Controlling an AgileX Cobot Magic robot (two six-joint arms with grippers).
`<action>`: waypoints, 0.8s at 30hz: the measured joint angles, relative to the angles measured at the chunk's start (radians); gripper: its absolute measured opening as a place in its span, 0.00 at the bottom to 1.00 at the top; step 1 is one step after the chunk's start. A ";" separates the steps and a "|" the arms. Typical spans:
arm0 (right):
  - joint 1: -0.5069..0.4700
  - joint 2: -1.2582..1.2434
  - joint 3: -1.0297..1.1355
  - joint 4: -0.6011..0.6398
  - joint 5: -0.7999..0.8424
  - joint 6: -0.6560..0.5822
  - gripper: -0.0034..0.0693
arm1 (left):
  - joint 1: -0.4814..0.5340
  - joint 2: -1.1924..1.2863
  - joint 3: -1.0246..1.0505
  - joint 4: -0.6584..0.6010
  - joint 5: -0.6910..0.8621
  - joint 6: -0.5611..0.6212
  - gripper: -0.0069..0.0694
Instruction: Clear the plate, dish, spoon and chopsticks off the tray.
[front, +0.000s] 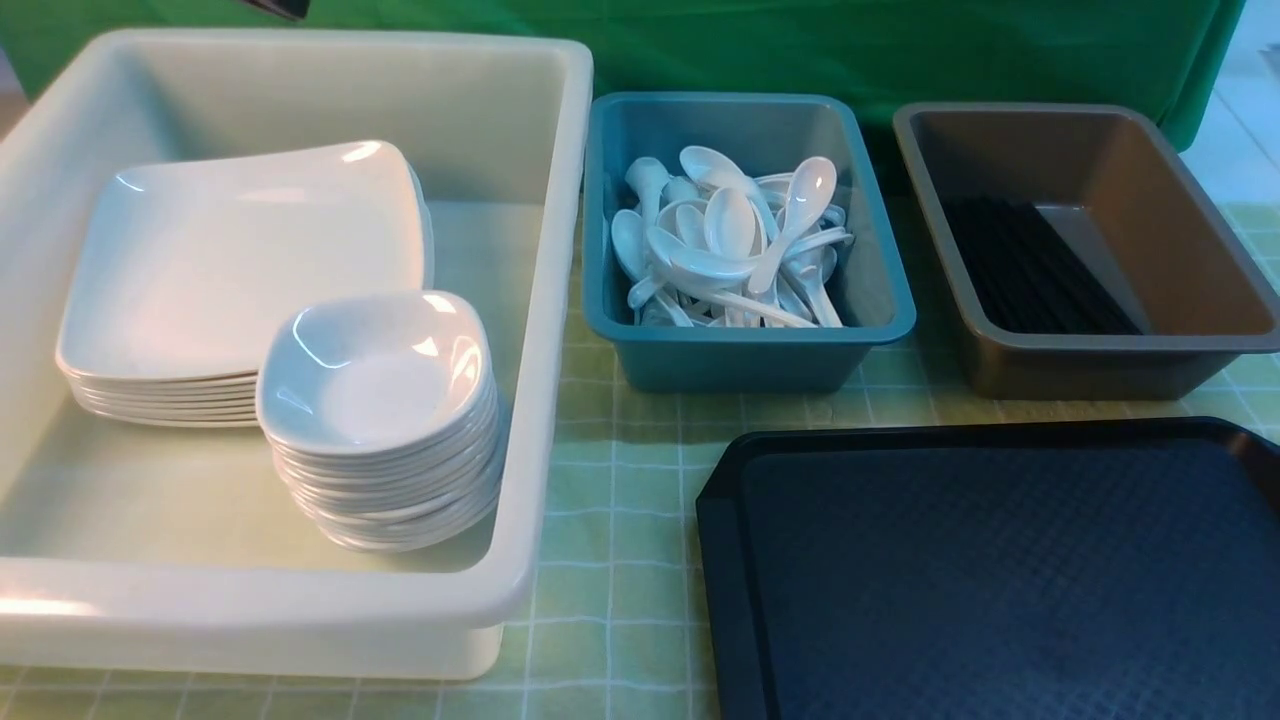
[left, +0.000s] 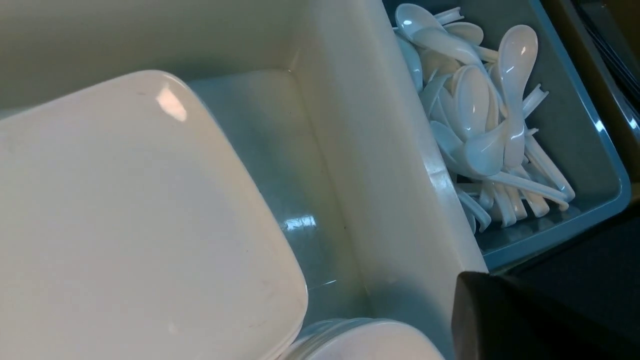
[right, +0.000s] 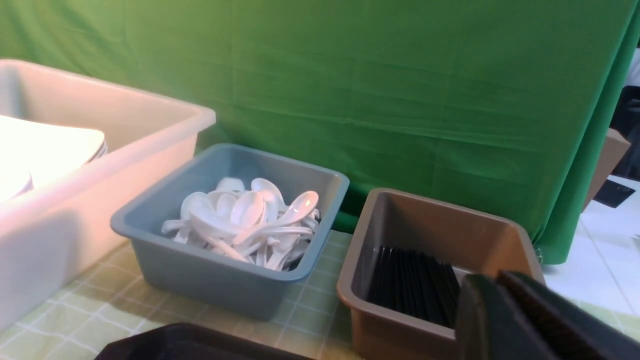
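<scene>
tray (front: 1000, 580) bare, long side running left-right; chopsticks (front: 1030, 265) in brown tub (front: 1180, 250) pointing front-to-back; left gripper (left: 525, 315) and right gripper (right: 525, 320) both pressed together, holding nothing

The tray (front: 1000, 580) is black with a diamond-textured surface. The plates (front: 240, 260) and small dishes (front: 375, 375) are glossy white, stacked in a cream-white tub (front: 560, 300). White spoons (front: 735, 240) fill a teal-blue tub (front: 890, 280); black chopsticks (front: 1030, 265) lie in a brown tub (front: 1180, 230). The tablecloth (front: 620, 500) is pale green with white checks, the backdrop (right: 350, 75) green.
</scene>
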 joint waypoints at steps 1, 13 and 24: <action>0.000 0.000 0.000 0.000 0.000 0.000 0.07 | 0.000 0.000 0.000 0.000 0.000 -0.006 0.07; -0.003 -0.022 0.185 0.001 -0.093 0.000 0.12 | 0.000 -0.001 0.000 -0.001 0.000 -0.015 0.07; -0.299 -0.185 0.437 0.003 -0.029 -0.001 0.15 | -0.060 -0.033 0.021 0.020 -0.001 -0.015 0.07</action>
